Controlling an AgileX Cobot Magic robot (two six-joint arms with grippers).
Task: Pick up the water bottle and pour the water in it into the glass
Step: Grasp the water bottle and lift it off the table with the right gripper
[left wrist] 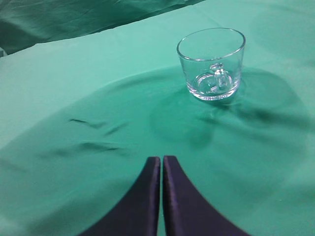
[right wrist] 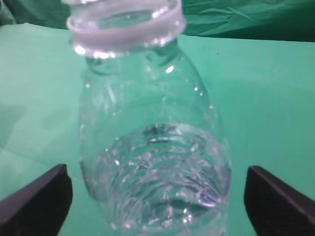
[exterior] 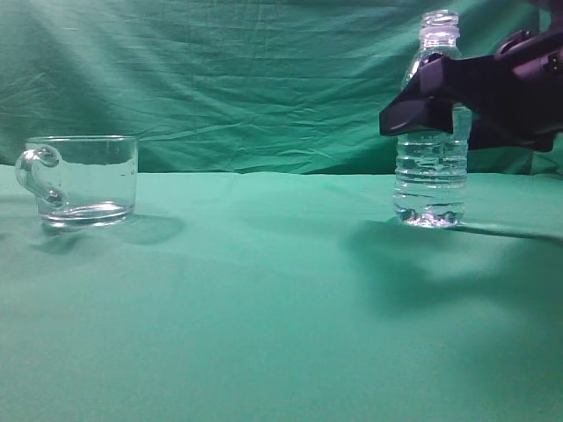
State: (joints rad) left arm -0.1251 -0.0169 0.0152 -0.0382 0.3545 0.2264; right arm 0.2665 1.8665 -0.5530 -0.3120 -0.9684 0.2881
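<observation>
The water bottle (exterior: 431, 176) stands upright on the green cloth at the right, capless, with clear water (exterior: 429, 189) in its lower half. It fills the right wrist view (right wrist: 152, 147). My right gripper (right wrist: 156, 196) is open, its two dark fingers on either side of the bottle with gaps between; in the exterior view the right gripper (exterior: 422, 101) is at the bottle's shoulder height. The glass (exterior: 84, 180), a clear mug with a loop handle, stands empty at the left, and it also shows in the left wrist view (left wrist: 211, 64). My left gripper (left wrist: 161, 162) is shut and empty, short of the glass.
A green cloth (exterior: 264, 299) covers the table and hangs as a backdrop (exterior: 246, 79). Shallow folds lie in the cloth (left wrist: 93, 135) ahead of my left gripper.
</observation>
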